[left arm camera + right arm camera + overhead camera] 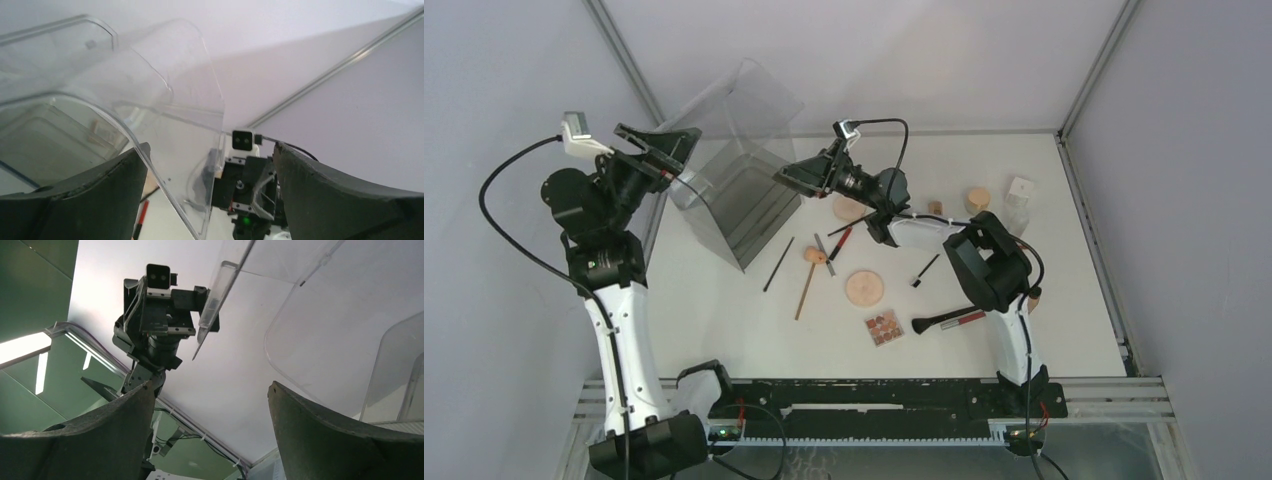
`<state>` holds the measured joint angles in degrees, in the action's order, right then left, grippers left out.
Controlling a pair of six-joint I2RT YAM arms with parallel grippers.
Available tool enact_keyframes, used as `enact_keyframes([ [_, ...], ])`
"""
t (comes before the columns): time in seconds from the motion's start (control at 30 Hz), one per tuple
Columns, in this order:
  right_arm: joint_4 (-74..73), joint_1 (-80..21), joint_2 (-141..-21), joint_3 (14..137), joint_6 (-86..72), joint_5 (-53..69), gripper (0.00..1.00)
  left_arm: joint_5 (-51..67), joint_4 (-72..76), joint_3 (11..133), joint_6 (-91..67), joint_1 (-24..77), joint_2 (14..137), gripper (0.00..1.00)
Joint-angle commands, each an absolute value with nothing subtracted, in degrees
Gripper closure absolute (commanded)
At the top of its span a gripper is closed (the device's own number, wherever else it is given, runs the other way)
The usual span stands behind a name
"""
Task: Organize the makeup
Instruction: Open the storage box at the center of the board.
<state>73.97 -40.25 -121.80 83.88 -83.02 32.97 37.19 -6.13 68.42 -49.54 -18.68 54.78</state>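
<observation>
Black fingers of the left gripper (pixel 207 152) stand spread wide. The curved wall of the clear acrylic tiered organizer box (pixel 744 195) appears to run down between them, close against the left-hand finger but not pinched. The box stands upright, turned at an angle, on the white table (pixel 724 330), and the step in hand looks like taking hold of it before any sorting. The wall is best centred between the pads and the jaws closed slowly, since smooth acrylic may slip or twist. Opposite, the right gripper (pixel 210 390) is likewise spread and holds nothing, with the box's panels ahead of its fingertips and off to their right. It should brace that side, not shove. The makeup lies loose on the table behind this gripper, toward its arm's base and outside the box: a thin black brush (pixel 779 265), a beige sponge (pixel 812 256), a round peach powder disc (pixel 864 288) and a square palette (pixel 884 327).
</observation>
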Motion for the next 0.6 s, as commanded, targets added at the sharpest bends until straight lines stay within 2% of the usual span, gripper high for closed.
enact_keyframes([
  [0.0, 74.8, -40.0, -115.6, 81.8, -79.9, 34.5, 0.1, 34.2, 0.4, 73.0, -48.0, -21.5, 54.8, 0.03],
  [0.57, 72.8, -39.4, -112.8, 78.4, -78.0, 36.5, 0.1, 28.9, 9.2, 77.6, -52.6, -25.3, 61.8, 0.03],
])
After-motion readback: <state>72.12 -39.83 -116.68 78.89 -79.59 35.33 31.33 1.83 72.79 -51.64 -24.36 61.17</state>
